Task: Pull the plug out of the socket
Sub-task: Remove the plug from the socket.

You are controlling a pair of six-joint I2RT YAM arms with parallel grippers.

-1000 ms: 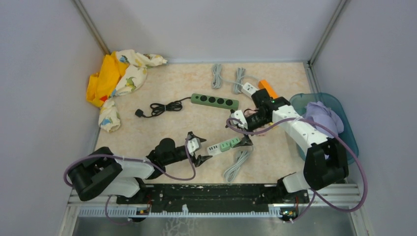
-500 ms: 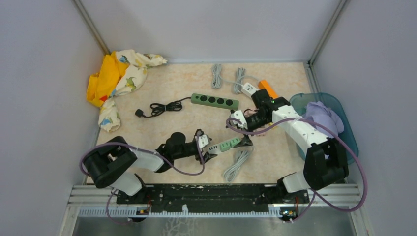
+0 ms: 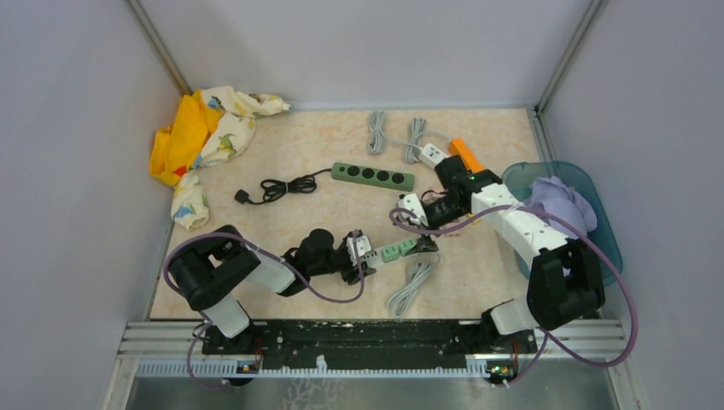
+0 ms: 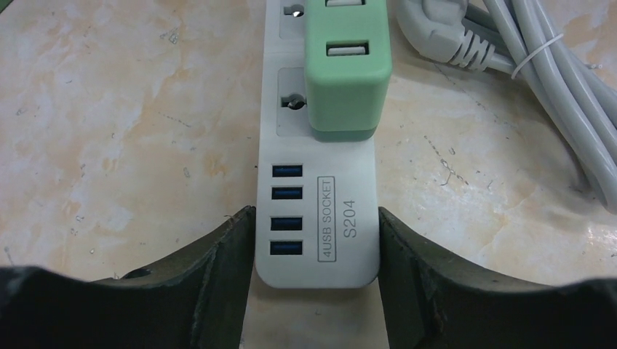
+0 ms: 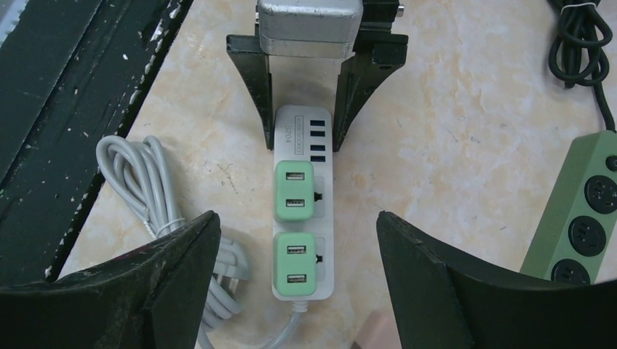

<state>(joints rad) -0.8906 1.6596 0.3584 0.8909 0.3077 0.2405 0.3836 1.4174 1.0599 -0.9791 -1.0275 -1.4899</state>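
Note:
The socket is a white power strip (image 3: 394, 250) lying flat mid-table, with two green plugs (image 5: 294, 190) (image 5: 295, 264) seated in it. The left wrist view shows its USB end (image 4: 317, 240) and the nearer green plug (image 4: 347, 80). My left gripper (image 4: 317, 283) sits low over that USB end, with a finger pressed against each long side. The right wrist view shows it gripping there (image 5: 305, 109). My right gripper (image 5: 297, 218) hovers above the strip (image 5: 302, 131), open wide with both plugs below the gap and touching nothing.
A coiled grey cable (image 3: 412, 286) lies right beside the strip. A green power strip (image 3: 373, 175) with a black cord (image 3: 277, 188) lies farther back. Crumpled cloth (image 3: 201, 137) sits far left. A teal bin (image 3: 589, 205) stands right. Grey cable bundles (image 3: 376, 131) lie at the back.
My left arm has come down to the strip's USB end and its jaws have narrowed onto it. The right gripper's jaws have narrowed slightly while it stays above the strip.

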